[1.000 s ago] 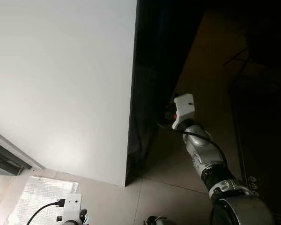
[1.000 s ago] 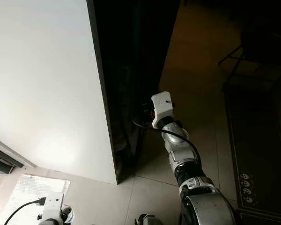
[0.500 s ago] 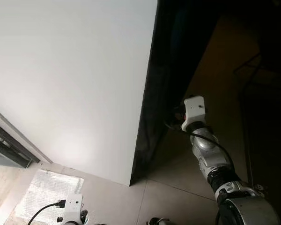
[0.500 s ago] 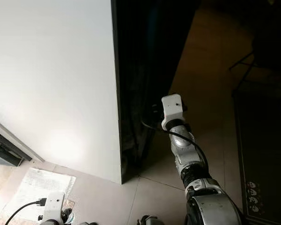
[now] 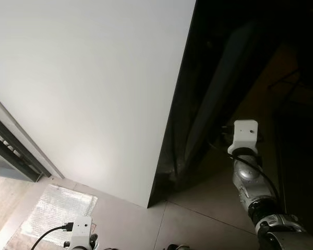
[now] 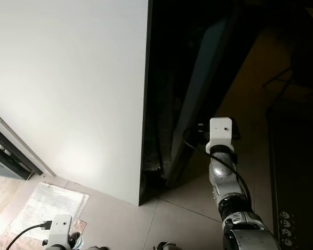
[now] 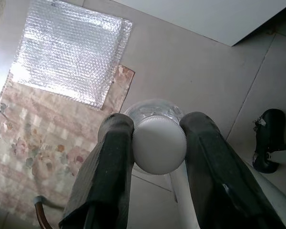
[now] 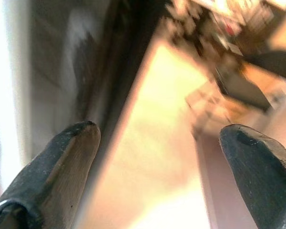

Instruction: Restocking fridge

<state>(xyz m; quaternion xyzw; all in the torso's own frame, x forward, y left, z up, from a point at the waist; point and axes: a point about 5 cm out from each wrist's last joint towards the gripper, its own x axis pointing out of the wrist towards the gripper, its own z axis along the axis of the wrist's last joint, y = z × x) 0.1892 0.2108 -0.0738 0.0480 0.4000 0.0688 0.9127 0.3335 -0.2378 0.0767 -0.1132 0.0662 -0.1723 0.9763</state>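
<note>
Your left gripper (image 7: 155, 143) is clamped on a bottle (image 7: 158, 140); right gripper (image 8: 157, 162), fingers apart, at the dark fridge door (image 6: 198, 88); nothing stocked yet.

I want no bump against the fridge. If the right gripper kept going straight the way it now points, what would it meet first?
Probably the dark door edge: the right gripper, fingers open, aims along it, toward blurred clutter beyond. Depth is unclear.

Head cameras look steeply down; wrist cameras face along pincers.
</note>
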